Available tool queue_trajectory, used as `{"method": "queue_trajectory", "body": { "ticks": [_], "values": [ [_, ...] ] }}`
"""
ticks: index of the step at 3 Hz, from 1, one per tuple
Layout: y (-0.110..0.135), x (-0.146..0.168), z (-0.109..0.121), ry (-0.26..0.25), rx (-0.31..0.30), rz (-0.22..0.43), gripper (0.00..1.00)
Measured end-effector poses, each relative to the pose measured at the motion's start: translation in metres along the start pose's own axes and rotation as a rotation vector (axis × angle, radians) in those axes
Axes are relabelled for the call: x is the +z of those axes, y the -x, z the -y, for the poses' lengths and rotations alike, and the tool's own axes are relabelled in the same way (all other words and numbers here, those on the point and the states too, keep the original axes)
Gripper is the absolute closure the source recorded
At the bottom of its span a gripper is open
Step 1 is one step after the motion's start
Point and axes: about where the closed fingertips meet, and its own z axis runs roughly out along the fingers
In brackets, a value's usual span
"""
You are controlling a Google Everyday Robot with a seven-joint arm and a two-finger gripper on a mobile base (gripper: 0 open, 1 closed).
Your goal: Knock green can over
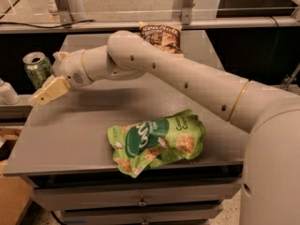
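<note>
One pincer [40, 97], yours, hangs low over the left edge of the table [70, 139], its tan fingers [52, 88] wide apart and holding nothing. Just behind it, slightly left, the green can [37, 69] stands upright; whether they touch cannot be told. Rightward, your arm [187, 78] spans the table. A brown snack bag [161, 36] lies behind-right, and a crinkled green snack bag [157, 142] front-right.

Matt plastic gripper [40, 96] beside metal green can [37, 70], glossy green bag [157, 142]
</note>
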Motion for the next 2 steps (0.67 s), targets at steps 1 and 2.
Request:
{"method": "queue_trajectory", "body": {
  "ticks": [1,2],
  "values": [
    [0.003,0.023,-0.004,0.006,-0.004,-0.007,0.15],
    [0.0,0.039,-0.007,0.001,0.003,-0.027,0.39]
  ]
}}
